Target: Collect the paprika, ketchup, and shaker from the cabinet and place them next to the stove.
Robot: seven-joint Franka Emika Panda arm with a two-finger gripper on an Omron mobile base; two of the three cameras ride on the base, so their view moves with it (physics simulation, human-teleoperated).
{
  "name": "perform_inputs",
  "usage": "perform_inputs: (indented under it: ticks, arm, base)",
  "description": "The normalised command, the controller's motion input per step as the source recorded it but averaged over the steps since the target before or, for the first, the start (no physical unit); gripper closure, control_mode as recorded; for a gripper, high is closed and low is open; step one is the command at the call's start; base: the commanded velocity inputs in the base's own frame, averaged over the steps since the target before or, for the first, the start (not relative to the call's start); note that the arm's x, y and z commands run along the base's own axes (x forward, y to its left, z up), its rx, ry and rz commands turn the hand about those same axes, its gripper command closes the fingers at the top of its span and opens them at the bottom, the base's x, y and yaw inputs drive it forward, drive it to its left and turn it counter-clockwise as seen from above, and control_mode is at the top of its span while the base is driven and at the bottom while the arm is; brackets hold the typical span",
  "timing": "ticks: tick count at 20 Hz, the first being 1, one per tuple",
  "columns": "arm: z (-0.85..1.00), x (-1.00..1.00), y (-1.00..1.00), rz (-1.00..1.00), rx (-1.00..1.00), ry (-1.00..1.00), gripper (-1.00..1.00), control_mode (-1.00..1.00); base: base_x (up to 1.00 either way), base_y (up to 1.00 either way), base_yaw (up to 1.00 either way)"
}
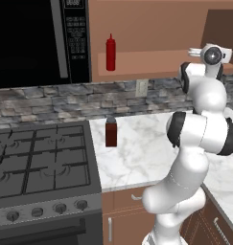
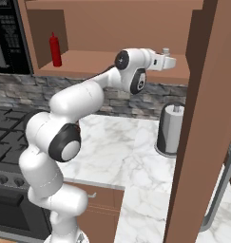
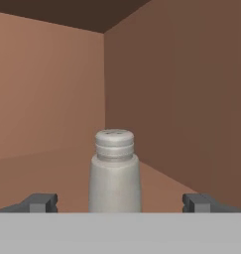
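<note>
One item of three, the paprika (image 1: 111,132), already stands on the counter (image 1: 137,153) beside the stove (image 1: 41,162), far below the pincer (image 3: 120,202). Directly ahead of its spread, empty jaws stands the shaker (image 3: 115,171); the ketchup (image 1: 110,52) waits farther along the cabinet (image 2: 136,28) shelf. Two items remain.

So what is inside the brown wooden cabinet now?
A slim bright red ketchup bottle stands at the left of the brown wooden cabinet's shelf, a tiny pale grey shaker at the right corner. The arm covers part of the shelf.
</note>
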Motion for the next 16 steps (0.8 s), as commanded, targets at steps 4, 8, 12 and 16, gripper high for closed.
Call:
perform_inputs:
  ticks: [4,8,12,16]
  arm:
    - [0.0,0.04,0.0,0.0,0.0,0.0,-1.0,-1.0]
    - [0.0,0.04,-0.01,0.0,0.0,0.0,-1.0,-1.0]
    - [0.0,0.07,0.0,0.0,0.0,0.0,-1.0,-1.0]
    - [-0.01,0.07,0.0,0.0,0.0,0.0,-1.0,-1.0]
  base:
    - [0.0,0.0,0.0]
    - [0.0,0.0,0.0]
    - [0.0,0.0,0.0]
    - [0.0,0.0,0.0]
